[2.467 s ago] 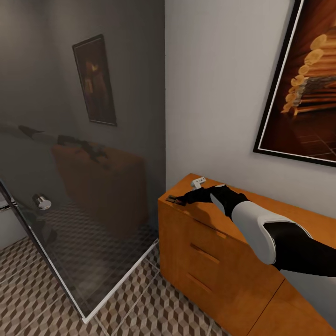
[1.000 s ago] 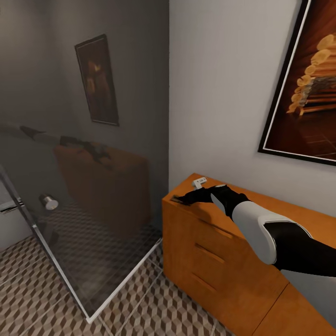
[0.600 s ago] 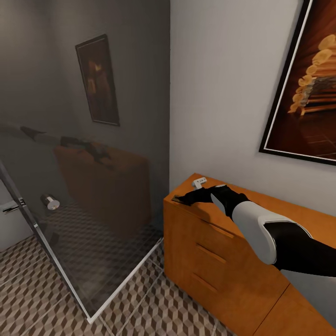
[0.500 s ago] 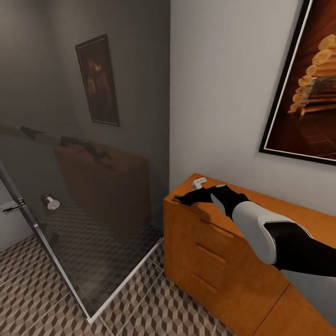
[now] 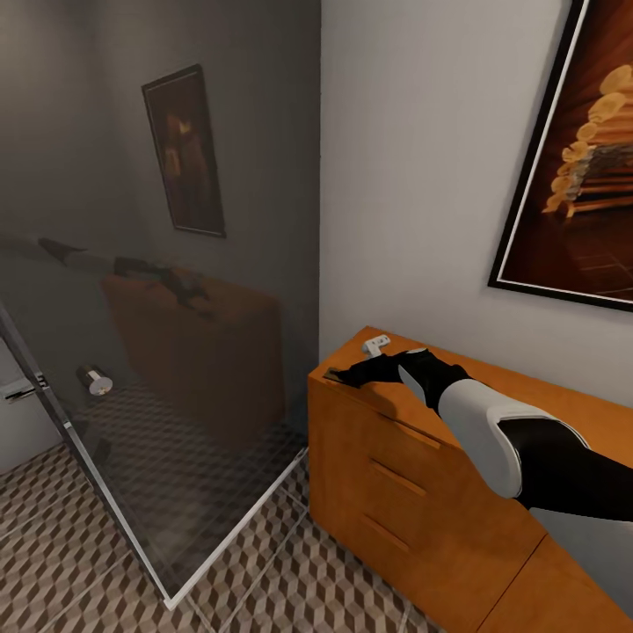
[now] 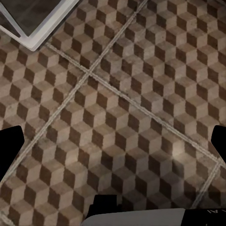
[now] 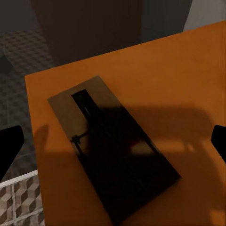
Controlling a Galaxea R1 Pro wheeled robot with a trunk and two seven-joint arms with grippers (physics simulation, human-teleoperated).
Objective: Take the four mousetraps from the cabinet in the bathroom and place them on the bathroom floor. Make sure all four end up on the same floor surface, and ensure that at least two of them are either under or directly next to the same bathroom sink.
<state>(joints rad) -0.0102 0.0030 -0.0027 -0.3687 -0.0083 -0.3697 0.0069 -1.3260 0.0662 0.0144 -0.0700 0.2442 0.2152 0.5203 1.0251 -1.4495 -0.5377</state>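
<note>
A mousetrap (image 7: 113, 155), a flat brown board with dark wire, lies on the orange-brown cabinet (image 5: 387, 475) top at its left front corner (image 5: 331, 376). My right gripper (image 5: 343, 375) hovers just above it, open, its fingertips (image 7: 10, 146) wide apart on either side of the board and casting a shadow on it. A small pale object (image 5: 376, 344) sits at the cabinet's back edge; I cannot tell what it is. My left gripper (image 6: 113, 141) is open and holds nothing, pointing down at the cube-patterned bathroom floor (image 6: 122, 103). The sink is out of view.
A glass shower screen (image 5: 158, 352) with a white bottom frame (image 6: 33, 28) stands left of the cabinet, a chrome knob (image 5: 92, 381) on it. A framed picture (image 5: 571, 149) hangs above the cabinet. Tiled floor (image 5: 264, 580) lies in front of the drawers.
The head view has shifted slightly over the earlier frames. My right gripper now sits a little closer over the mousetrap at the cabinet corner. Nothing moved in the last half second.
</note>
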